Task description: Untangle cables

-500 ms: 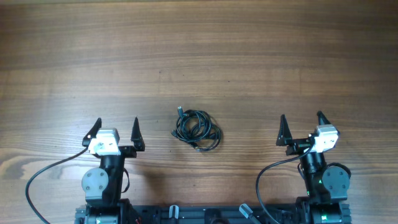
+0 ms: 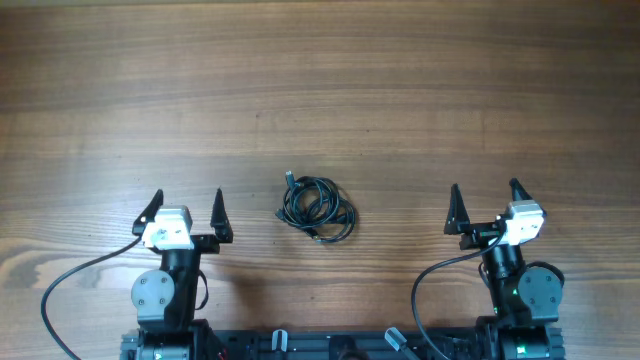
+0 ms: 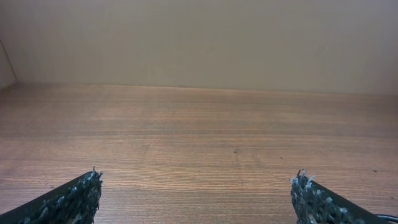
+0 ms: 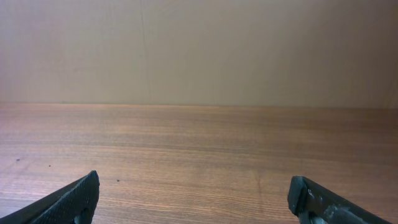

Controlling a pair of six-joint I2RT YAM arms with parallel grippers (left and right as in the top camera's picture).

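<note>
The cables (image 2: 317, 209) lie in a small black knot on the table (image 2: 400, 90), between the arms. The left gripper (image 2: 187, 207) and right gripper (image 2: 484, 199) are wide open and hold nothing.

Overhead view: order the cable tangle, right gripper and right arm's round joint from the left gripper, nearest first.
From the left gripper:
1. cable tangle, table centre, to its right.
2. right gripper, far right.
3. round joint, right, near edge.

Cables (image 2: 318, 208) on table (image 2: 320, 80), centre, toward front edge.
Left gripper (image 2: 188, 194) sits to their left, right gripper (image 2: 484, 185) to their right (both well apart from them, slightly nearer the front edge).
</note>
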